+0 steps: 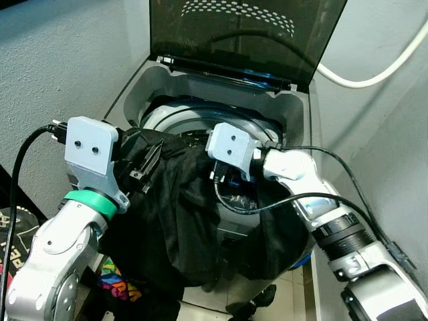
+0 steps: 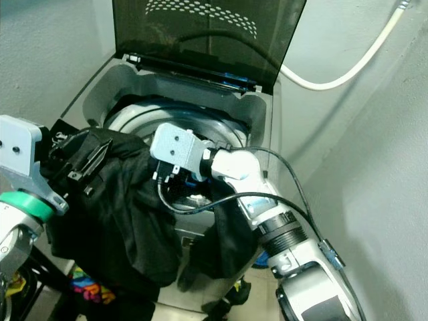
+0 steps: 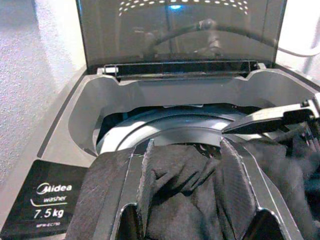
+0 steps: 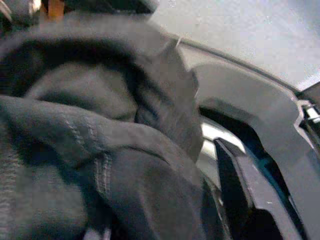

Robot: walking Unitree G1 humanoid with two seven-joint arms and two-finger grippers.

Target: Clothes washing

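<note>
A black garment (image 1: pixel 177 214) hangs over the front rim of the open top-loading washing machine (image 1: pixel 297 114) and down its front. My left gripper (image 3: pixel 187 165) is at the washer's left front corner, shut on a bunched fold of the garment just short of the drum (image 3: pixel 165 125). My right gripper (image 1: pixel 226 182) reaches from the right over the drum opening. It is open, with the cloth (image 4: pixel 90 150) lying over one side and one bare finger (image 4: pixel 235 195) standing apart from it. Part of the garment hangs below my right forearm.
The dark tinted lid (image 1: pixel 241 40) stands upright at the back. A white hose (image 1: pixel 374 73) runs along the right wall. Grey walls close in on both sides. A colourful cloth (image 1: pixel 117 281) lies low on the left beside the washer.
</note>
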